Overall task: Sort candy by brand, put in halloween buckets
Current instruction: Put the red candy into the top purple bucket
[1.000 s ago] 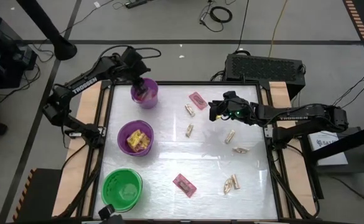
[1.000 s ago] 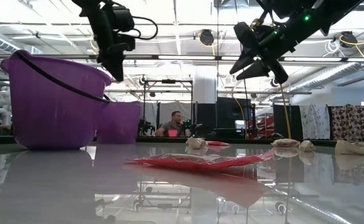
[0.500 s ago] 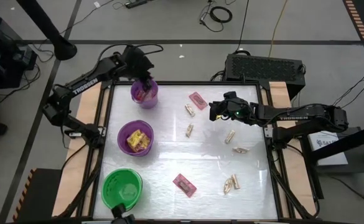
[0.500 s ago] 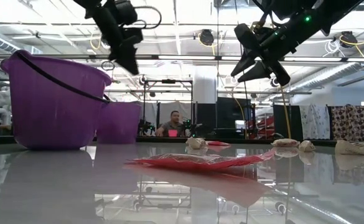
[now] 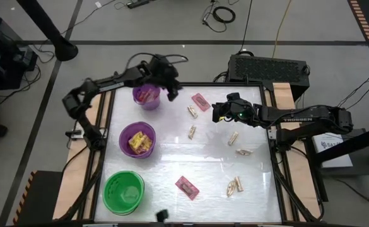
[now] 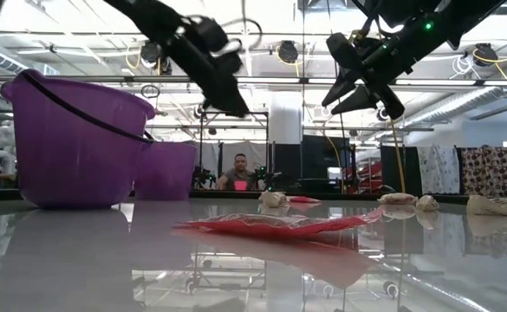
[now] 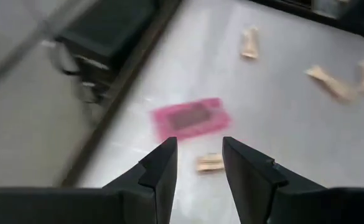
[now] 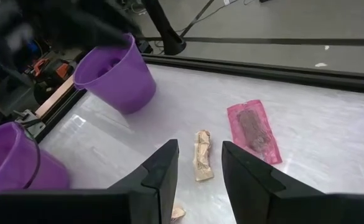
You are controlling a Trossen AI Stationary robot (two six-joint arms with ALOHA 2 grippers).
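Left claw (image 5: 171,94): jaws parted, empty, beside small purple plastic bucket (image 5: 146,96). Flat pink-red rectangular packet (image 5: 200,101) just beyond, near desk's far edge, long axis diagonal. Right claw (image 5: 217,112): parted, empty, similarly near.

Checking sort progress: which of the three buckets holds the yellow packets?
The wider purple bucket, the middle one in the left-hand row. The small purple bucket shows pink packets inside, and the green bucket shows none.
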